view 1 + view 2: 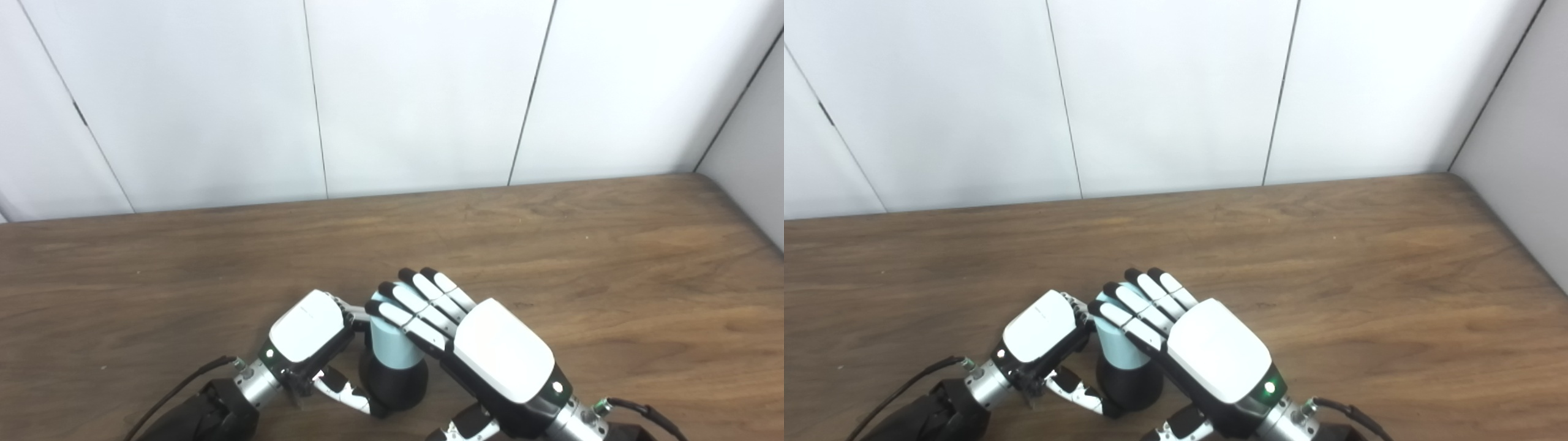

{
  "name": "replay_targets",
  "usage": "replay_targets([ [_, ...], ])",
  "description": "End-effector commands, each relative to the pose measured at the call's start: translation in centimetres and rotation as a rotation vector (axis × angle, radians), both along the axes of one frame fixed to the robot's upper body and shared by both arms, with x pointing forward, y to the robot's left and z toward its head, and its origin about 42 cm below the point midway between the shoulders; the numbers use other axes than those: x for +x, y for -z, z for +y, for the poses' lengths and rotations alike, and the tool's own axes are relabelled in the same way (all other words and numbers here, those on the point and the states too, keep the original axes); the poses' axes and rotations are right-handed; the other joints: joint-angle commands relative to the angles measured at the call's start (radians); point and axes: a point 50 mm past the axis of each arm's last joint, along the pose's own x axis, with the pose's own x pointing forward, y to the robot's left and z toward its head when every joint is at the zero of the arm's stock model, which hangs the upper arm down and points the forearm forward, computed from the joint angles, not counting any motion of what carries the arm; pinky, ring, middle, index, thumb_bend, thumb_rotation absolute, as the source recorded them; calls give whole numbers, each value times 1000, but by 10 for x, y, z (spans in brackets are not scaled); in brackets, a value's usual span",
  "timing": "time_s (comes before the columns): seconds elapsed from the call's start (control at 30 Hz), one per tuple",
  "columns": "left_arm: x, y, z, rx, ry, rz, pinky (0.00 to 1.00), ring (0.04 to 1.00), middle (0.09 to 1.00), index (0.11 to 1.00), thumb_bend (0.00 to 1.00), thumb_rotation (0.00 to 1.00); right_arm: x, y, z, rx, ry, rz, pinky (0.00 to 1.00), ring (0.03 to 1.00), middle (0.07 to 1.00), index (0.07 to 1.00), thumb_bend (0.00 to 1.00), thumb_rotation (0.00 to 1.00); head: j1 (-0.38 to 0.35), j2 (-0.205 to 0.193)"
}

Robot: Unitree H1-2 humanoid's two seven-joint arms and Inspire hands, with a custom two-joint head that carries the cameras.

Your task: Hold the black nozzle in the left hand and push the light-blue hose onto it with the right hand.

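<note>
The black nozzle [398,384] stands upright on the wooden table near its front edge. The light-blue hose [389,349] sits on top of it, its lower end in the nozzle's mouth. My left hand [306,335] is shut on the nozzle from the left, thumb across its front and fingers behind it. My right hand [490,349] comes from the right with straight fingers [407,312] laid flat over the hose's top end. Its thumb is low and apart from the hose. In the right eye view the hose [1118,354] and nozzle [1127,384] stand between both hands.
The wooden table [612,275] runs back to white wall panels [416,92]. A side wall closes the far right corner [753,153]. Black cables trail from both wrists at the bottom edge.
</note>
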Motion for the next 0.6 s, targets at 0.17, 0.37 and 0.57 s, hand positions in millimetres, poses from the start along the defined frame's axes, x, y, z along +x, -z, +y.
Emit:
replay_targets([
  [0.17, -48, 60, -13, 9, -11, 176, 120, 171, 471, 476, 526, 0, -4, 21, -7, -101, 10, 105, 998, 1000, 946, 893, 887, 743, -1, 1],
  [0.37, -48, 59, -13, 5, -8, 175, 114, 165, 471, 477, 526, 0, -5, 21, -6, -103, 10, 106, 1000, 1000, 946, 891, 894, 740, -1, 1],
  [0.57, -48, 59, -13, 6, -7, 175, 115, 166, 471, 477, 526, 0, -5, 23, -6, -99, 7, 109, 1000, 1000, 945, 891, 895, 737, -1, 1],
])
